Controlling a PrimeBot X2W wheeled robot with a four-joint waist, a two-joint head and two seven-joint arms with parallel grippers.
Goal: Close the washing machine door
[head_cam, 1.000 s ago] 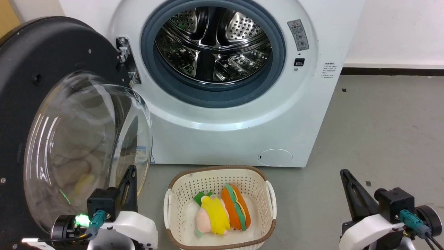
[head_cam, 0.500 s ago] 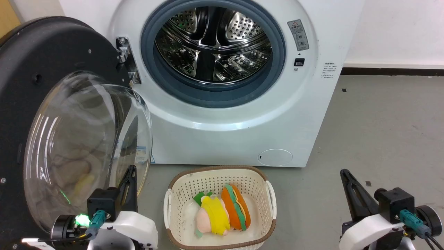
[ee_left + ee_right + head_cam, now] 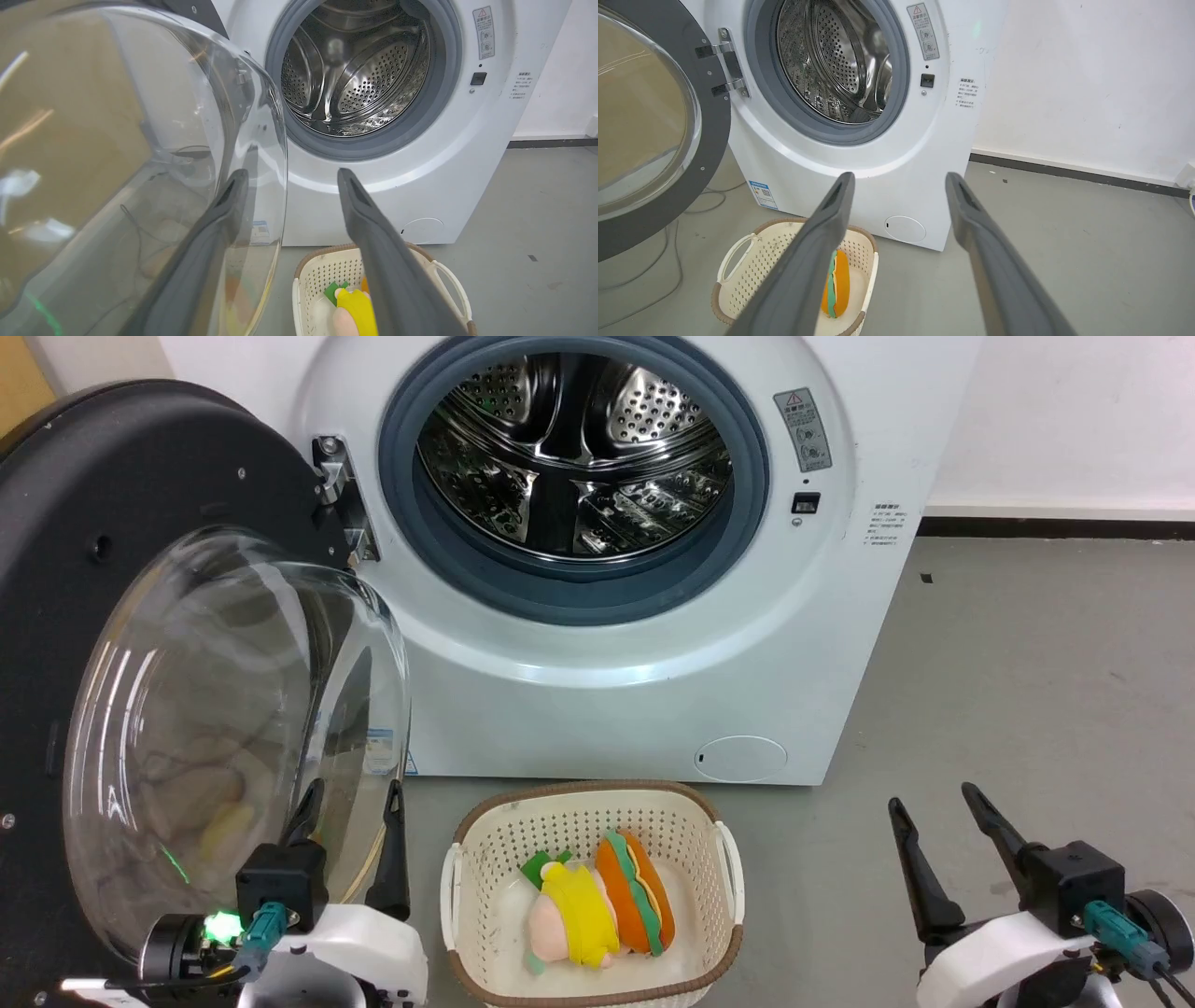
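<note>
The washing machine door (image 3: 187, 691) stood swung wide on its hinge (image 3: 341, 495) at the left of the washing machine (image 3: 653, 663). Its inner side and bulging glass bowl faced out into the room, so the steel drum (image 3: 574, 457) and the grey gasket (image 3: 579, 597) lay fully exposed. Closing it had not begun, as far as I could judge.

The left gripper (image 3: 357, 793) sat low by the door's lower edge, fingers spread wide and holding nothing. One finger showed through the glass bowl and the other just clear of its rim. Whether either touched the glass I could not tell. That spot made sense to me: a push on the door's free side, away from the hinge, would swing it round toward the opening.

The right gripper (image 3: 932, 798) hung above bare floor (image 3: 1027, 663) to the right of the machine's front corner. It was just as wide open and just as empty, and well apart from everything.

A cream basket (image 3: 597, 793) holding soft toys (image 3: 597, 905) stood on the floor close under the machine's front, just beside the left gripper. The door's lower rim looked to hang above floor level, but the arm following it would have little room there — the basket's near handle was close. To the right the floor lay open all the way to the wall (image 3: 1074, 420).
</note>
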